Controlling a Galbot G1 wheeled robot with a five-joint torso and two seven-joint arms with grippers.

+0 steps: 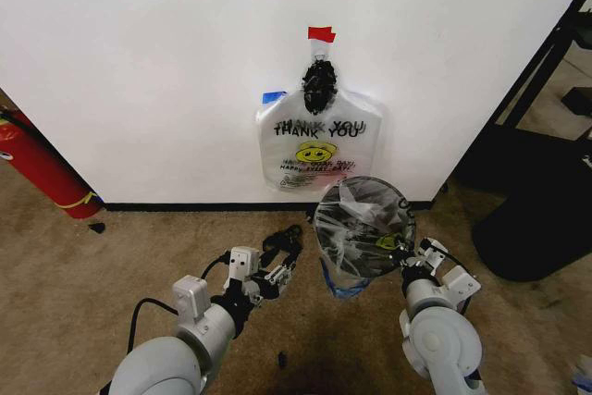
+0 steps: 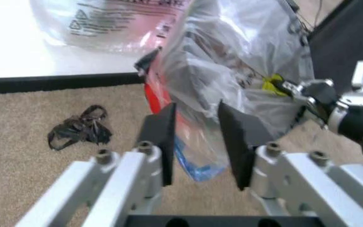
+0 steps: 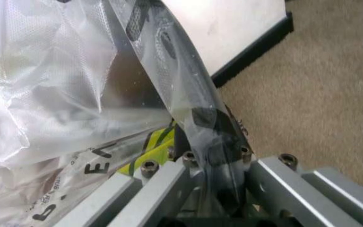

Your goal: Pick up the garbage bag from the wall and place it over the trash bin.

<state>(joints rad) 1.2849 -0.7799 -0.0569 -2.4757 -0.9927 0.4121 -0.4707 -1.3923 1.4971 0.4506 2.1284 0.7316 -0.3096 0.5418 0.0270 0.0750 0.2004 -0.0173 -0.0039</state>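
Two grippers, status of each? (Operator)

Right gripper (image 1: 407,252) (image 3: 210,142): fingers pinched together on a fold of the garbage bag (image 1: 356,256) (image 3: 74,80). Left gripper (image 1: 282,270) (image 2: 196,111): jaws partly closed, nothing between them. (Technician)

Location of the task items? (Operator)

The garbage bag lies draped over the trash bin (image 1: 365,219). The bin's rim is directly ahead of the right gripper and touches the film it clamps. From the left gripper, the bin's blue base (image 2: 153,97) and the hanging plastic are just ahead of the fingertips, not touching. A second bag (image 1: 319,141), printed "THANK YOU" with a yellow smiley, hangs on the wall (image 1: 139,62) beyond both grippers, under red tape (image 1: 321,34). (Technician)

Other objects? (Operator)

Black straps (image 1: 282,240) (image 2: 81,130) on the carpet (image 1: 139,247), near the left gripper. A red fire extinguisher (image 1: 42,168) sits well apart. (Technician)
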